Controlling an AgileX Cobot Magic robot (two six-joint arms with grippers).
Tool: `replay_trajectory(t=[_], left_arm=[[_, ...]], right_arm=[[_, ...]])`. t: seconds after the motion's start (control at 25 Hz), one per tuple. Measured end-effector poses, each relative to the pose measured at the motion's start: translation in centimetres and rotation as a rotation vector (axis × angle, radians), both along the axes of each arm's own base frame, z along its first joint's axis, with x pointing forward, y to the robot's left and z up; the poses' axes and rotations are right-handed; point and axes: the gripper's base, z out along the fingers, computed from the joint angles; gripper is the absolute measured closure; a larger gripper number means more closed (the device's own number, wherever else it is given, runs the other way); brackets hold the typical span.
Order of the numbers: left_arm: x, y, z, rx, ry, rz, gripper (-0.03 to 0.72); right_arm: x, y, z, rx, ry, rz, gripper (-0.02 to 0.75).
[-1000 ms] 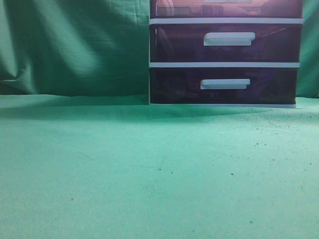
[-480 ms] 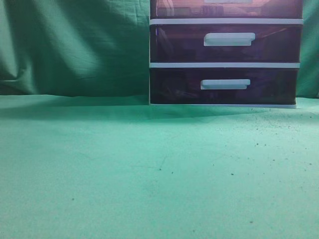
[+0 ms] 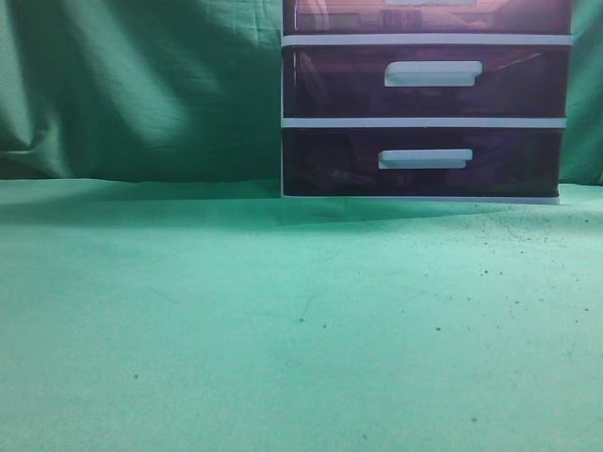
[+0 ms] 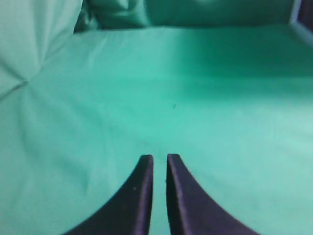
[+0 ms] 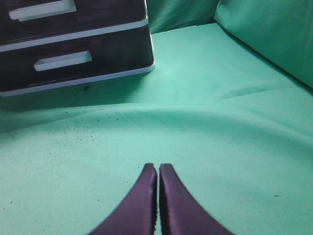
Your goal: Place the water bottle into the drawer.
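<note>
A dark purple drawer unit (image 3: pixel 424 104) with white frame and white handles stands at the back right of the green cloth table; all drawers I see are closed. It also shows in the right wrist view (image 5: pixel 73 44), at the upper left. The water bottle is out of view in every frame. My left gripper (image 4: pixel 159 159) is shut and empty over bare cloth. My right gripper (image 5: pixel 158 167) is shut and empty over bare cloth, well in front of the drawer unit. Neither gripper shows in the exterior view.
Green cloth (image 3: pixel 283 320) covers the table and hangs as a backdrop (image 3: pixel 141 85) behind. A corner of the drawer unit shows at the top right of the left wrist view (image 4: pixel 305 12). Small dark specks lie on the cloth in front of the unit.
</note>
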Motion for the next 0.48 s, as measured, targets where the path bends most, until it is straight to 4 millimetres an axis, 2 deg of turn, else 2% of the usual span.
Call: replay_trajectory(t=[0.48], left_arm=[[-0.13,0.03,-0.46,-0.010,0.051,0.005,0.615]], right_arm=[[0.00,0.00,0.00,0.000,0.000,0.000,0.738]])
